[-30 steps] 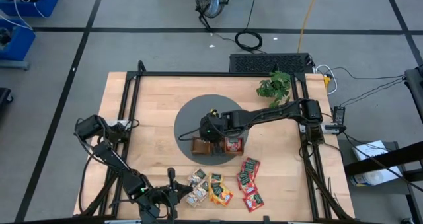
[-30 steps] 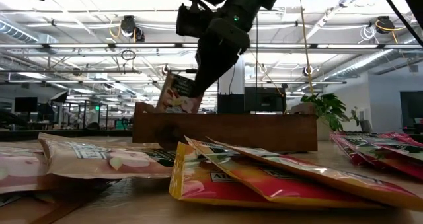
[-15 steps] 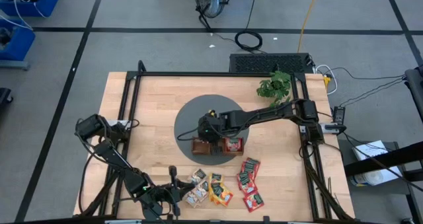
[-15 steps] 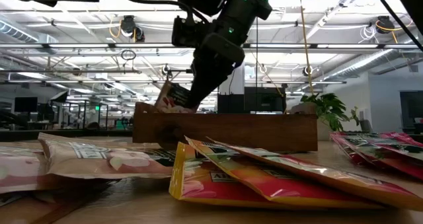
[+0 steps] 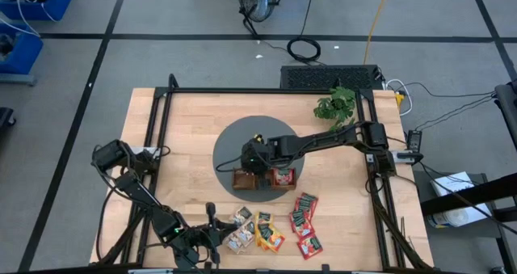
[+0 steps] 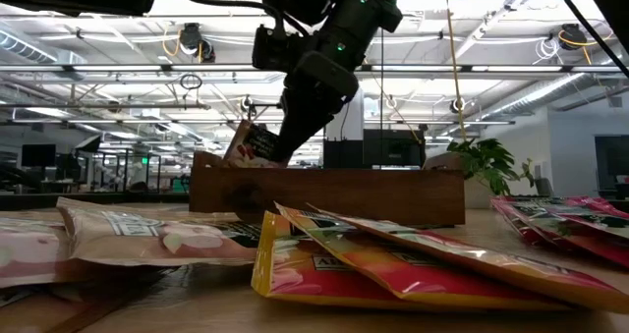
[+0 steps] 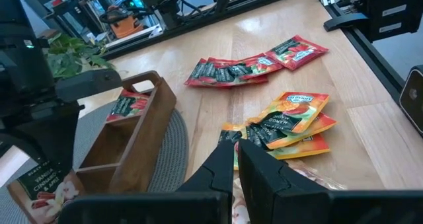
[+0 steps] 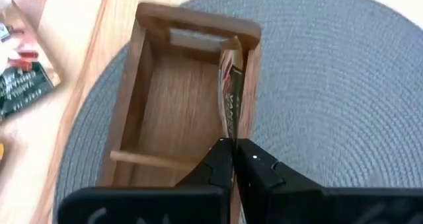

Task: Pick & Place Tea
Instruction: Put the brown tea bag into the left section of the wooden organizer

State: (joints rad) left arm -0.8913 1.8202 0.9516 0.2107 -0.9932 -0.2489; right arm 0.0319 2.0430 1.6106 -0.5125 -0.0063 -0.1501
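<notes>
Now, seat the packet in the tray's left end compartment.
Your right gripper (image 8: 234,143) pinches a beige tea packet (image 8: 230,95) upright against the tray (image 5: 265,179) wall; lower straight, release once it stands. Left gripper (image 7: 235,147), closed and empty, waits near loose tea (image 5: 275,228) on the bench (image 5: 186,120); open-plan room beyond.
</notes>
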